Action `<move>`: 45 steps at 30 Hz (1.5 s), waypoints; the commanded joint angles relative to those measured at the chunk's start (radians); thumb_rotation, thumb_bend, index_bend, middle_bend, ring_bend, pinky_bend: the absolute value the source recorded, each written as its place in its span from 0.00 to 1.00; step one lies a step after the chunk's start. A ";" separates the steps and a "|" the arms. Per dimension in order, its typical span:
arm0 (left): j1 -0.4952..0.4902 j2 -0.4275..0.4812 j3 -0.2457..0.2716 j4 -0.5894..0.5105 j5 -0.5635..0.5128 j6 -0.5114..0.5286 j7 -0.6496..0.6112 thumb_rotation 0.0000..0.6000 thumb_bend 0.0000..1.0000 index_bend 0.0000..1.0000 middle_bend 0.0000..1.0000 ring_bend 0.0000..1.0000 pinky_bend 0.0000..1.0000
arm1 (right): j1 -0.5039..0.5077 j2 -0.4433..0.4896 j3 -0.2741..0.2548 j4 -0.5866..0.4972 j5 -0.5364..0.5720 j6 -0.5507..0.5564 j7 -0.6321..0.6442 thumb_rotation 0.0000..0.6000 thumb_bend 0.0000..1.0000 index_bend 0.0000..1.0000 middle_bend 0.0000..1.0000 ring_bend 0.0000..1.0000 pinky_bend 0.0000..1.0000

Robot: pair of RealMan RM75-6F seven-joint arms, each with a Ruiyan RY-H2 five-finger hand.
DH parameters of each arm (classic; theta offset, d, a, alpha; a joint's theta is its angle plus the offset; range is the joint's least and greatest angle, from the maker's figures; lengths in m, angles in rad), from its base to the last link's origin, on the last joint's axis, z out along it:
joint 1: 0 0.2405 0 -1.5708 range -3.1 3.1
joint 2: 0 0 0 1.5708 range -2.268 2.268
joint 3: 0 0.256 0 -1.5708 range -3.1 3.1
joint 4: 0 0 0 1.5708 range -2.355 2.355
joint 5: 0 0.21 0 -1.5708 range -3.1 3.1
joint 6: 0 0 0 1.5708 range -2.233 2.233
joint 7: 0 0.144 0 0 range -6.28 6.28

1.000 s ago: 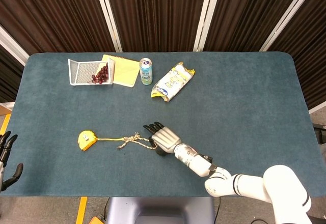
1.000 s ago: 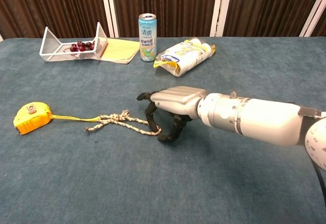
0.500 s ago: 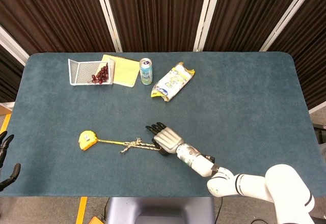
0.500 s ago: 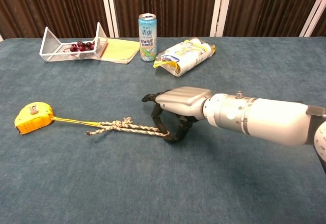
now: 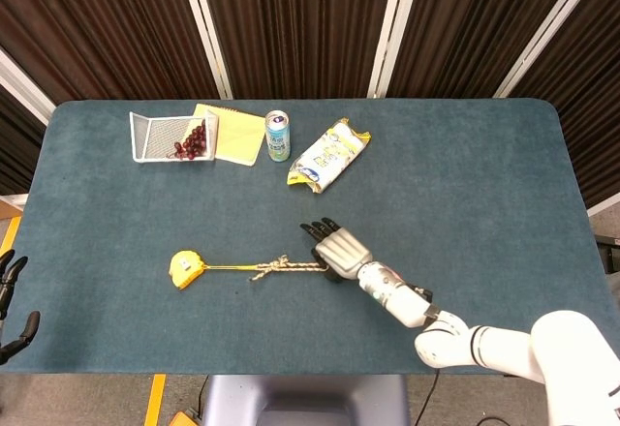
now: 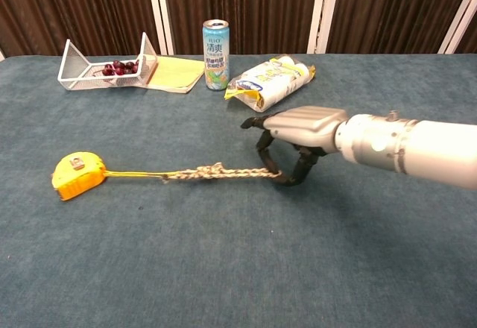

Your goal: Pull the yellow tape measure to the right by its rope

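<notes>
The yellow tape measure (image 5: pixel 185 268) (image 6: pixel 77 177) lies on the blue table, left of centre. Its knotted rope (image 5: pixel 281 268) (image 6: pixel 212 173) runs straight and taut to the right. My right hand (image 5: pixel 337 249) (image 6: pixel 296 136) grips the rope's right end with curled dark fingers, palm down, just above the tabletop. My left hand (image 5: pixel 12 302) shows only at the head view's lower left edge, off the table, fingers apart and holding nothing.
At the back stand a wire basket with cherries (image 5: pixel 172 137) (image 6: pixel 109 66), a yellow notepad (image 5: pixel 235 134), a drink can (image 5: pixel 277 136) (image 6: pixel 215 44) and a yellow snack bag (image 5: pixel 328 154) (image 6: pixel 270 82). The table's front edge (image 5: pixel 291 372) lies close behind my right forearm.
My right hand has moved right with the rope's end. The rope has pulled straight, and the tape measure has slid to the right and turned a little.
</notes>
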 commanded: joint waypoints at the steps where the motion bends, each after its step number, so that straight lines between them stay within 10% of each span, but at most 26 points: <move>1: 0.000 -0.001 0.000 -0.001 -0.001 -0.002 0.003 1.00 0.43 0.04 0.00 0.00 0.02 | -0.024 0.055 -0.015 -0.024 -0.005 0.019 -0.001 1.00 0.51 0.74 0.10 0.13 0.00; 25: -0.006 -0.009 0.004 -0.011 0.002 -0.020 0.020 1.00 0.43 0.04 0.00 0.00 0.02 | -0.305 0.496 -0.158 -0.050 -0.076 0.216 0.132 1.00 0.51 0.74 0.10 0.13 0.00; 45: -0.006 -0.007 0.002 -0.017 0.000 -0.020 0.021 1.00 0.43 0.04 0.00 0.00 0.02 | -0.410 0.527 -0.111 0.070 -0.043 0.244 0.227 1.00 0.51 0.73 0.10 0.13 0.00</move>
